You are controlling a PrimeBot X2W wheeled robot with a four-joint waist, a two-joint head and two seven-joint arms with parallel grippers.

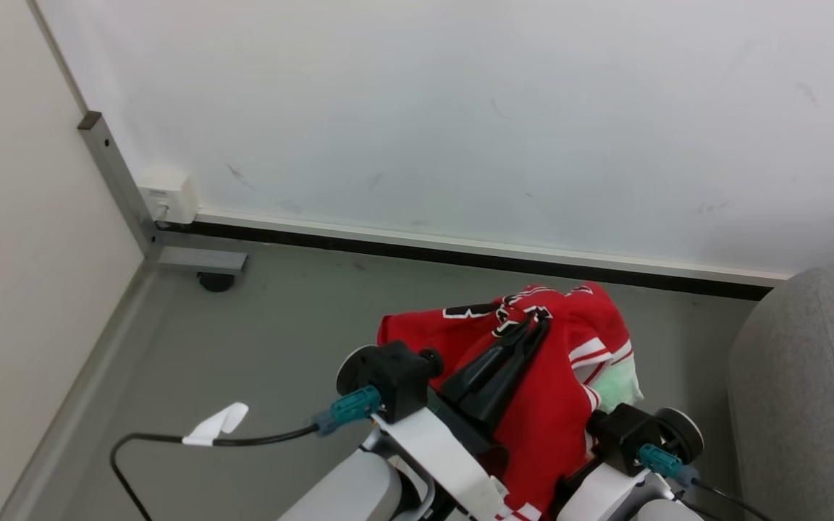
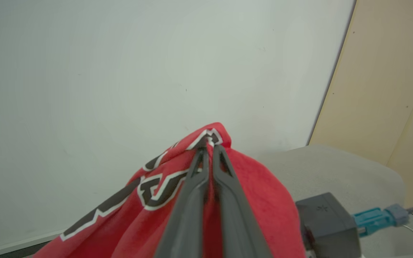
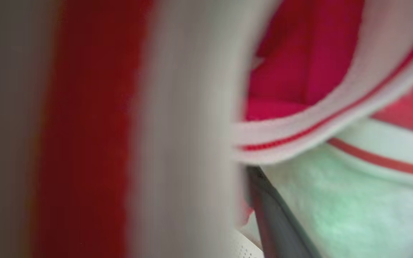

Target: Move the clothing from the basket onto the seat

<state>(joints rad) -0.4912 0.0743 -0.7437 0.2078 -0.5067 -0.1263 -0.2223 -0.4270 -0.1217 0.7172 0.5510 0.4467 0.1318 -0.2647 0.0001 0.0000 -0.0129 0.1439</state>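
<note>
While its two dark fingers press together, the left gripper [image 1: 535, 324] pinches a fold of the red jersey [image 1: 554, 412] right at the black-and-white number and holds it up above the grey floor [image 1: 279, 347], in front of the white wall [image 1: 460, 108]. Striped trim and a pale green patch [image 1: 616, 383] hang over the right gripper [image 3: 271, 211]. Its jaws stand wide under the cloth, and I cannot tell whether they grip any. The grey seat [image 1: 808, 391] lies just right of the jersey, apart from it.
</note>
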